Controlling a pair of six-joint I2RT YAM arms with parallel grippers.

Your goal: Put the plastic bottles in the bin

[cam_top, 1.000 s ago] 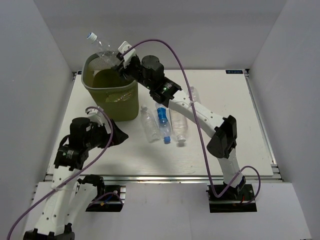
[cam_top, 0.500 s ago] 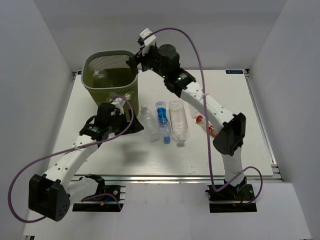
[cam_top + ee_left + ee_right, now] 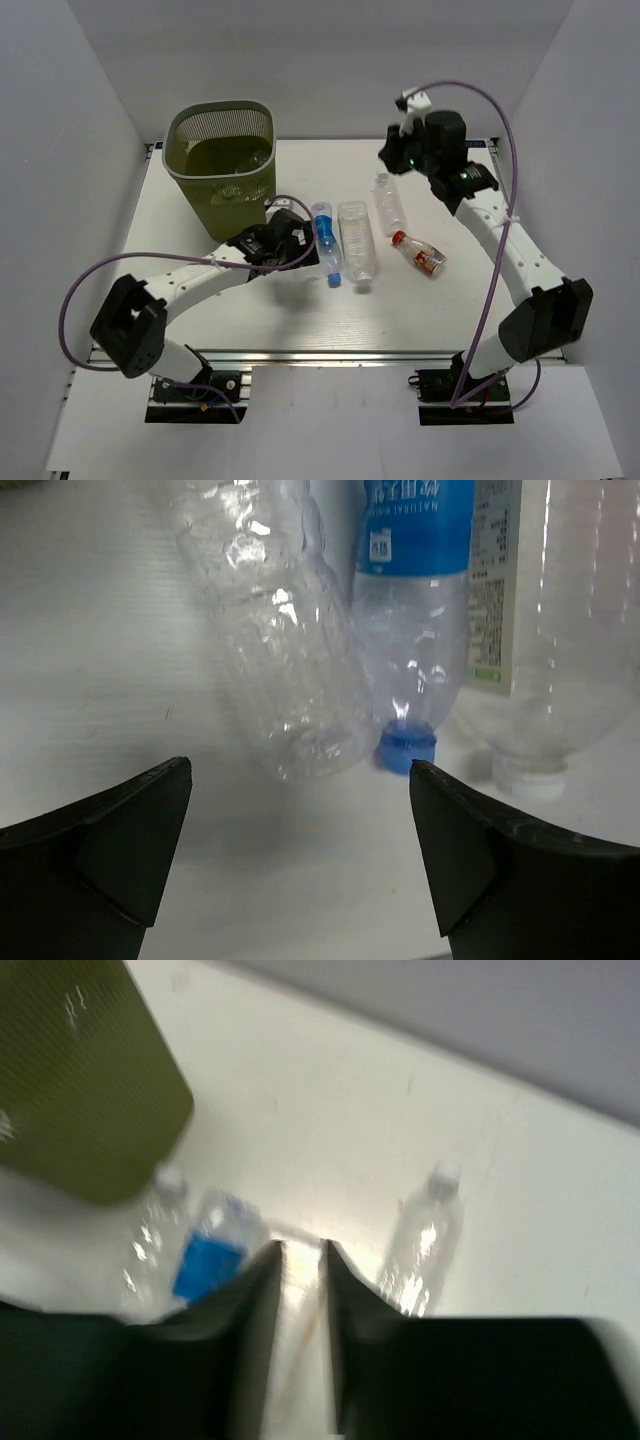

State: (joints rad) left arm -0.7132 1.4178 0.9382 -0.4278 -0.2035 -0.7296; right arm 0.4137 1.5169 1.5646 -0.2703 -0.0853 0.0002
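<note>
The olive-green mesh bin (image 3: 220, 165) stands at the back left and also shows in the right wrist view (image 3: 90, 1090). Several clear bottles lie in the middle of the table: a blue-labelled one (image 3: 325, 240), a larger squarish one (image 3: 357, 240), a small clear one (image 3: 388, 203) and a red-capped one (image 3: 420, 252). My left gripper (image 3: 295, 245) is open and low, right in front of a crinkly clear bottle (image 3: 280, 660) and the blue-labelled bottle (image 3: 410, 630); it holds nothing (image 3: 300, 820). My right gripper (image 3: 390, 158) is raised above the small clear bottle (image 3: 425, 1245), jaws nearly together and empty (image 3: 302, 1250).
The table (image 3: 450, 300) is walled by grey panels on three sides. The left arm's purple cable (image 3: 150, 262) loops over the left part of the table. The large bottle's white cap (image 3: 530, 778) lies next to the blue cap (image 3: 405, 748).
My right gripper held a bottle over the bin, let it go and swung right, away from the bin. My left arm reached forward from the near left to the bottles.
</note>
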